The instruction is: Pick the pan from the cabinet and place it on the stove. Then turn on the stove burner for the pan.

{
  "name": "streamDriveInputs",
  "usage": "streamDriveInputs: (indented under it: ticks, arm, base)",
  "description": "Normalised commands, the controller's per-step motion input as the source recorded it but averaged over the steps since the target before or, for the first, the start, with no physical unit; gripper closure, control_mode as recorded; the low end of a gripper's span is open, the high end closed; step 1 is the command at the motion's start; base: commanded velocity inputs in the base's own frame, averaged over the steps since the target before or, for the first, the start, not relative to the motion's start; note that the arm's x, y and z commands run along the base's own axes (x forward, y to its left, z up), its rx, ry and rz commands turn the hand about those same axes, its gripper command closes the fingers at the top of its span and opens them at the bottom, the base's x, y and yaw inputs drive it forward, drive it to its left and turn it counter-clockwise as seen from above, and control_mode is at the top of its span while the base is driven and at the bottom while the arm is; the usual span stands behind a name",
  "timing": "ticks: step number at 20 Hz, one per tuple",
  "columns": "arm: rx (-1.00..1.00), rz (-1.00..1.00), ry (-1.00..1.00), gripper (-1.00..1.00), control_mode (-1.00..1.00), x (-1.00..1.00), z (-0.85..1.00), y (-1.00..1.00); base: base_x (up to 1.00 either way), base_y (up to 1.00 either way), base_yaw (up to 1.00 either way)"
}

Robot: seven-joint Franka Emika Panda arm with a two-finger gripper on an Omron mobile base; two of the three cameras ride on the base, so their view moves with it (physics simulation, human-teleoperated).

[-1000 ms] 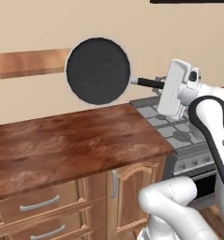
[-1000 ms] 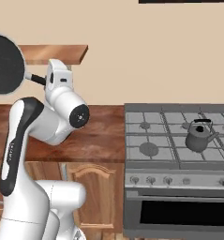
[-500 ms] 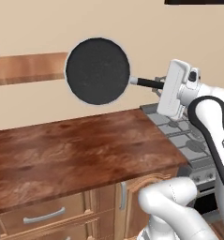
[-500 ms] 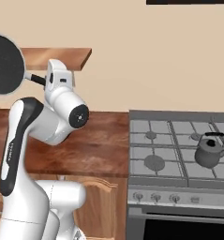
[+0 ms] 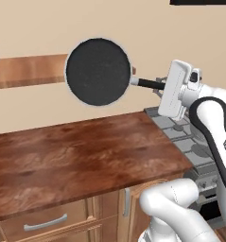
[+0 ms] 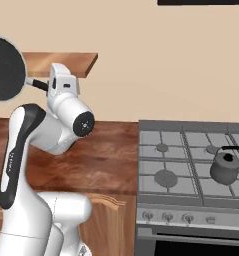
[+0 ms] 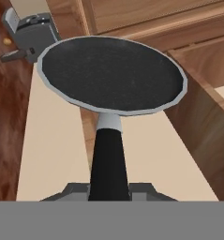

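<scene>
Wooden bench lies below you, with the stove at its right. Your claw is clenched on the pan's handle, held in mid-air, handle horizontal, dark inside facing the cameras.

Arm: rises from the base, elbow bent high, forearm reaching out level above counter height.
Wrist: turned sideways, so the hand points horizontally to the robot's left.
Gripper: jaws closed tight on the black handle of the pan.
Load: held aloft, tipped on edge, dark inside facing the room.
</scene>
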Motion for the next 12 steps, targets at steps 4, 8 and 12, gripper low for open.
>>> streamDriveInputs:
  ticks: [4, 8, 12]
  arm:
    - [0.00, 0.00, 0.00, 1.00, 1.00, 0.00, 0.00, 0.00]
    - [0.00, 0.00, 0.00, 1.00, 1.00, 0.00, 0.00, 0.00]
    - [0.00, 0.00, 0.00, 1.00, 1.00, 0.00, 0.00, 0.00]
  base:
    - [0.30, 0.07, 0.00]
    - [0.35, 0.13, 0.00]
    - [0.23, 0.21, -0.01]
